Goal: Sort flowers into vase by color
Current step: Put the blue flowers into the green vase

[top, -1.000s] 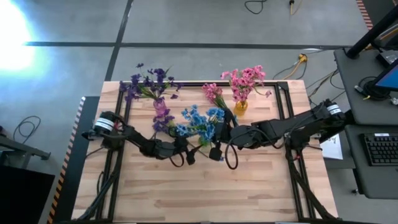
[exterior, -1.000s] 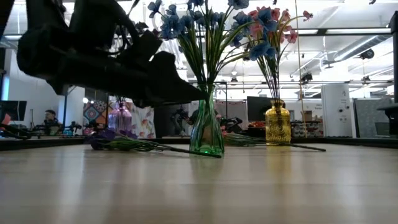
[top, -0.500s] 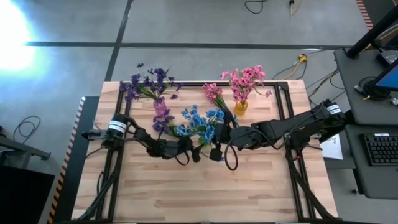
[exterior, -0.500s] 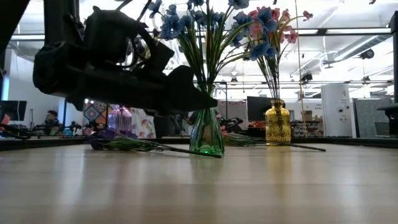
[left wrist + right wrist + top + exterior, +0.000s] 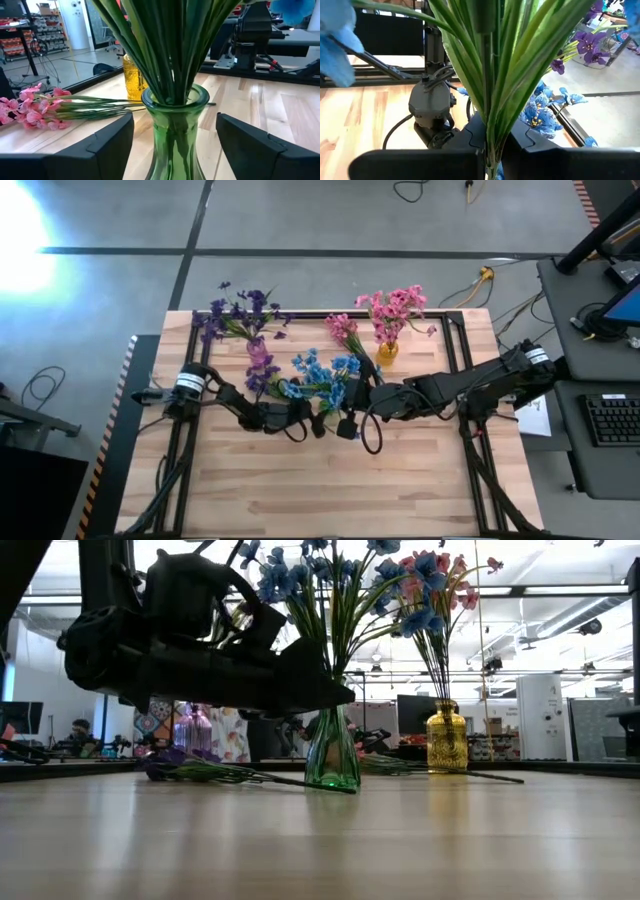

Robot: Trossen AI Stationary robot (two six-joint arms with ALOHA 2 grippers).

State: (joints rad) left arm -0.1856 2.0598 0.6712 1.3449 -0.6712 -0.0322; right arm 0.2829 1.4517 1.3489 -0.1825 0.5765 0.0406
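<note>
Big open workshop behind, grey floor with cables, and in the middle a pale wooden table (image 5: 330, 480) with a black frame. Going left to right across it:

Purple flowers (image 5: 238, 313) sit in a purple vase (image 5: 193, 732) at the far left corner, well away from the left gripper (image 5: 312, 425), so that colour looks partly dealt with. One loose purple sprig (image 5: 215, 772) lies flat on the wood nearer the middle, not yet in any vase as far as I can tell.

The left gripper's fingers are spread apart, one on each side of the green vase (image 5: 175, 132), not touching the glass from what the wrist view shows. My guess is it's there to steady the vase while stems go in.

The blue flowers (image 5: 320, 375) stand in that green vase, right between the two grippers. The right gripper (image 5: 352, 416) comes in from the other side with its fingers pressed together on the green stems (image 5: 487, 100) well above the neck, probably to keep the bunch upright and seated.

Further right and beyond it, pink flowers (image 5: 395, 310) stand in the yellow vase (image 5: 446, 740), with a loose pink sprig (image 5: 35, 107) lying beside it, waiting its turn I'd say.
</note>
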